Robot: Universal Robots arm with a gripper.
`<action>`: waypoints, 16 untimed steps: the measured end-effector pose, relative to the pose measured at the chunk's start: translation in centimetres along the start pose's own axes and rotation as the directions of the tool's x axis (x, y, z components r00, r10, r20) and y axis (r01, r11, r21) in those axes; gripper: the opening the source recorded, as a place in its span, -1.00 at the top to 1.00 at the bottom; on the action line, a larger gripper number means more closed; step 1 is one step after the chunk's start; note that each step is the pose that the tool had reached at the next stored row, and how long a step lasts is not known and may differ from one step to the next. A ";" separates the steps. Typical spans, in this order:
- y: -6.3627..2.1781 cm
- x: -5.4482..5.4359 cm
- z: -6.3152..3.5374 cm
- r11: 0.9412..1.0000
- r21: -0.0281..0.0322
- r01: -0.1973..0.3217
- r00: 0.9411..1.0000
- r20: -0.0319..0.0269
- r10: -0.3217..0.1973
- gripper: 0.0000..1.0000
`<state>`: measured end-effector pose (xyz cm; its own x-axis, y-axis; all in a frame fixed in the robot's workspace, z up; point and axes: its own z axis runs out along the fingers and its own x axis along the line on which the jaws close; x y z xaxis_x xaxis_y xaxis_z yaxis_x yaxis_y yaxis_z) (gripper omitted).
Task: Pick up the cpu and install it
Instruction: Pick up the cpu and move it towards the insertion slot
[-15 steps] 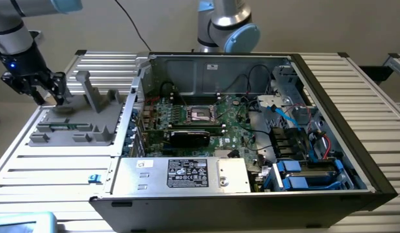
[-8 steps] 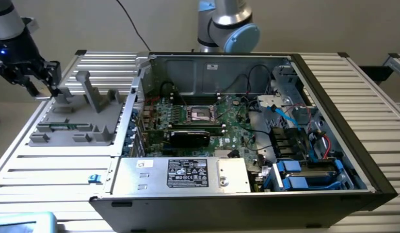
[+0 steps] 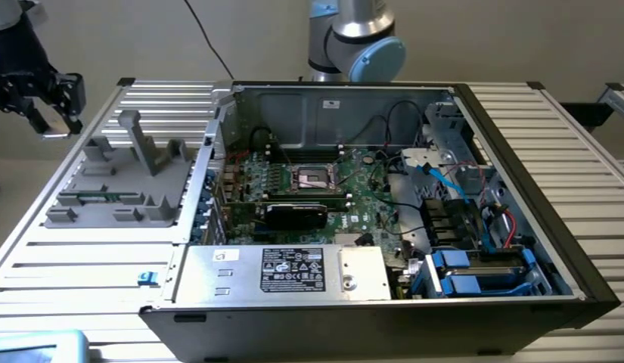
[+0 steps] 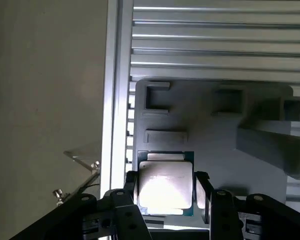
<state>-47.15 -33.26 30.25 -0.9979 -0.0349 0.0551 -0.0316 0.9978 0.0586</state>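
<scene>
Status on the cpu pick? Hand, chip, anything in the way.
Hand shut on the cpu, held clear of the grey fixture. Socket inside the case, to the exterior view's right; side wall in between.

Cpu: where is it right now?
The cpu is gripped in the pincer, up at the exterior view's far left, beside the grey tray, outside the computer case.

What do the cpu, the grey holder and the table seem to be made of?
The cpu: probably a metal top, silver-grey and shiny, as it reflects light; its thin rim looks like green circuit board. The grey holder: likely plastic, matt, with an even dull grey and moulded pockets. The table: seemingly bare aluminium, with ribbed pale slats that catch the light.
</scene>
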 end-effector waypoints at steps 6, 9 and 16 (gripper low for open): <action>0.15 -0.3 -2.75 1.000 0.001 0.000 1.000 -0.001 0.000 -0.08; 0.21 -0.8 -4.13 1.000 0.001 0.000 1.000 -0.002 0.000 -0.08; 0.28 -2.3 -6.55 1.000 0.001 0.000 1.000 -0.004 0.000 -0.08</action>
<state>-44.53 -33.27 36.67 -0.9976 -0.0348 0.0594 -0.0314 0.9978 0.0580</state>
